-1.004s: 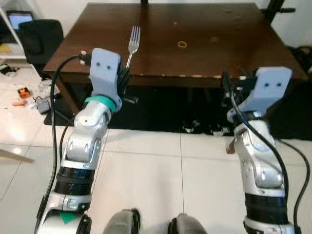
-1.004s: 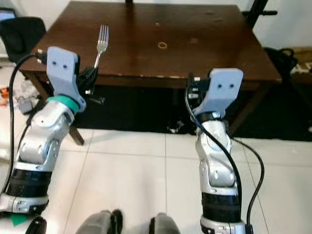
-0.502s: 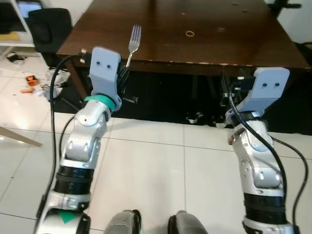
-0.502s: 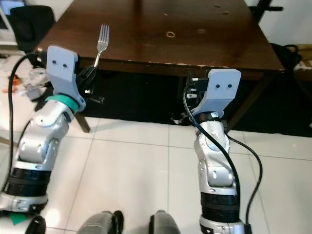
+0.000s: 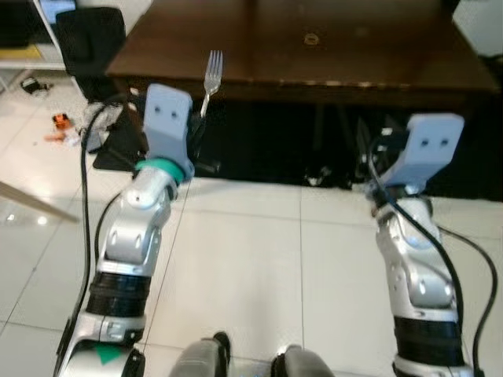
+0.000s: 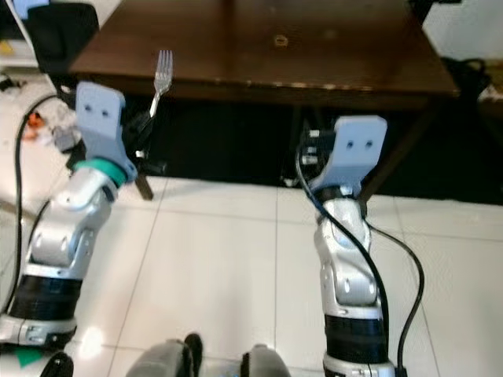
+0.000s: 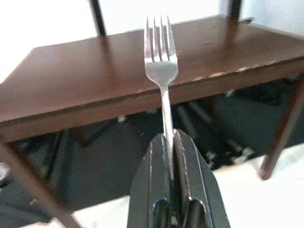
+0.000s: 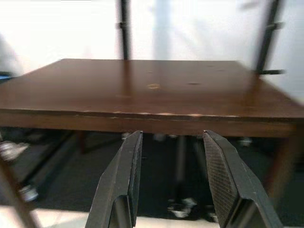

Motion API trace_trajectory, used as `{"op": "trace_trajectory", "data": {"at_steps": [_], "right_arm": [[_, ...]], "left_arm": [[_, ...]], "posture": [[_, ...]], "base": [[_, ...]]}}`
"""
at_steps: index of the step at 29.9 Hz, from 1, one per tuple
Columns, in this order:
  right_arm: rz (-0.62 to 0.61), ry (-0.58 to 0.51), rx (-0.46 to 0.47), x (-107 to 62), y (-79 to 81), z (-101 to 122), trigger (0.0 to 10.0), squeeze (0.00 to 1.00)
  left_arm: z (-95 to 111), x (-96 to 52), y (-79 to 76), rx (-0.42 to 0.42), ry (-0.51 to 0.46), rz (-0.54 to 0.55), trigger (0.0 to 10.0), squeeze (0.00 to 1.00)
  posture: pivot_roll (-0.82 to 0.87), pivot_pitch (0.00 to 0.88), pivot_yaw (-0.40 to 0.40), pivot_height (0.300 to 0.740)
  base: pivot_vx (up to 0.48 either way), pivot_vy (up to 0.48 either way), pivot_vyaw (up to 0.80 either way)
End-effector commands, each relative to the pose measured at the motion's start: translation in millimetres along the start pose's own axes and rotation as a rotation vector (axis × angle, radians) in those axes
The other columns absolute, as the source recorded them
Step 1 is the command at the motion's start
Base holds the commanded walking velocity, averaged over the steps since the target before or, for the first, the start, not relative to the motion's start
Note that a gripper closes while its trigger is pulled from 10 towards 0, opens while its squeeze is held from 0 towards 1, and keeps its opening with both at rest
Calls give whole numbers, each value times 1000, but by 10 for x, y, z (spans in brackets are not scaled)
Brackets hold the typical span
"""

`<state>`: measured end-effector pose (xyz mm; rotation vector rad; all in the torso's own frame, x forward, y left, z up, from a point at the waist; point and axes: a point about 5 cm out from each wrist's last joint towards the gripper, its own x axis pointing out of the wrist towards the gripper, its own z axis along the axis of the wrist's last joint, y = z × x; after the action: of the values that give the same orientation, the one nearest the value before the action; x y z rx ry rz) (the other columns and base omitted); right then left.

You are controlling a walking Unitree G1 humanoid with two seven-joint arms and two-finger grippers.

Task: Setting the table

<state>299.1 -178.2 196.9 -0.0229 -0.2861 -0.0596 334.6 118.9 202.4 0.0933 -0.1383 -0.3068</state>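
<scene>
The left gripper (image 7: 172,156) is clamping a fork (image 7: 161,71) by its handle, tines pointing forward, in front of the desk's (image 5: 377,59) near edge and not yet over it. The fork is looking light, stiff and smooth, so the thin metal could be slipping between the pads; gripping mid-handle is seeming wise. The right gripper (image 8: 172,175) is hanging with its fingers apart, carrying nothing. A small ring (image 5: 312,38) is lying on the desk. No writing is showing.
</scene>
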Motion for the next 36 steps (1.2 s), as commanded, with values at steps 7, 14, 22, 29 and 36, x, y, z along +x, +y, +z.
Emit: {"op": "trace_trajectory", "data": {"at_steps": [7, 14, 22, 29, 36], "right_arm": [[-34, 175, 9, -270, -76, -590, 10000, 0], [-59, 206, 83, -319, -109, -677, 10000, 0], [-34, 297, 40, -438, -51, -958, 10000, 0], [-37, 460, -19, -769, 3, -1396, 10000, 0], [-39, 453, 0, -759, 15, -1391, 10000, 0]], "left_arm": [[-783, -241, 42, 64, 233, -11, 10000, 0], [-936, -337, 28, 68, 278, -9, 10000, 0], [-1131, -464, 111, 96, 319, 90, 10000, 0], [-1422, -730, 119, 102, 398, 122, 10000, 0], [-1437, -764, 86, 88, 395, 118, 10000, 0]], "posture": [[-40, 14, 77, 740], [-44, 17, 78, 740], [-34, 20, 70, 740], [-29, 26, 71, 740], [-23, 27, 65, 740]], "base": [[0, 0, 0], [0, 0, 0], [0, 0, 558], [0, 0, 784], [0, 0, 781]]}}
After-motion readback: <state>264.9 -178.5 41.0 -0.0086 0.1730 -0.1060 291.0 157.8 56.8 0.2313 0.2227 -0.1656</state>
